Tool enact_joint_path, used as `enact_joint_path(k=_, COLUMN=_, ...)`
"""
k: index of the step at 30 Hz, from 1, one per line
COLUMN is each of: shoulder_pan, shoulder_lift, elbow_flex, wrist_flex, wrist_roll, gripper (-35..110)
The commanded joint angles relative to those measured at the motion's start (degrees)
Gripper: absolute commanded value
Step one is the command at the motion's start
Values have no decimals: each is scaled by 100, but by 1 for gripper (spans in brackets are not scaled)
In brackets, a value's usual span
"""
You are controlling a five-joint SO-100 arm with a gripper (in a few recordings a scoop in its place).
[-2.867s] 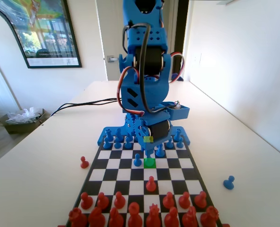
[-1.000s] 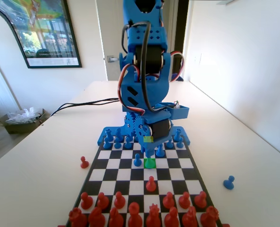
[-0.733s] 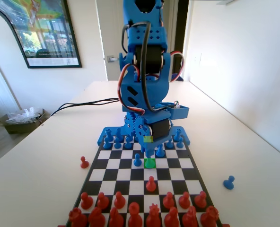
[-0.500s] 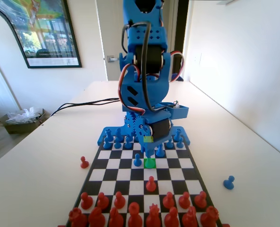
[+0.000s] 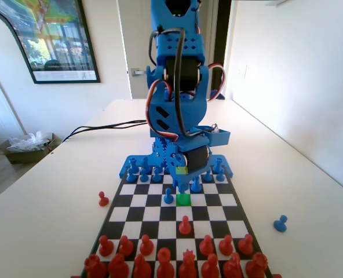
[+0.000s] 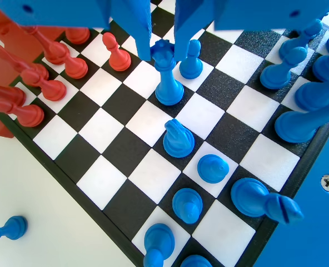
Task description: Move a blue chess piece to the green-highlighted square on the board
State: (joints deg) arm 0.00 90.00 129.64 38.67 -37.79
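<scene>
The gripper (image 6: pixel 163 49) hangs over the board (image 6: pixel 70 167) with its two jaws spread to either side of the crown of the blue chess piece (image 6: pixel 167 75); whether they touch it I cannot tell. The piece stands upright, a blue pawn (image 6: pixel 192 60) just beside it. In the fixed view, the gripper (image 5: pixel 182 184) sits low just behind the green-highlighted square (image 5: pixel 183 199), where the blue piece stands.
</scene>
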Motion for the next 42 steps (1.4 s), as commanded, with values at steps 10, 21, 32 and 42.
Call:
enact_joint_path(k=10, shoulder_pan=141, shoulder_lift=246, elbow_flex=-246, wrist_flex=141, wrist_roll=-26, gripper=13)
enact_joint_path(k=21, shoulder_pan=185, shoulder_lift=448, elbow_flex=-1740, wrist_flex=1345, wrist_roll=264, gripper=6)
enact_joint_path(k=32, shoulder_pan=88, shoulder_lift=1116, elbow_flex=-2663, wrist_flex=2540, wrist_roll=-949, gripper=1)
enact_joint_path(k=42, shoulder_pan=88, shoulder_lift=2355, elbow_flex=-2979, wrist_flex=3929, wrist_roll=-2979, gripper=1)
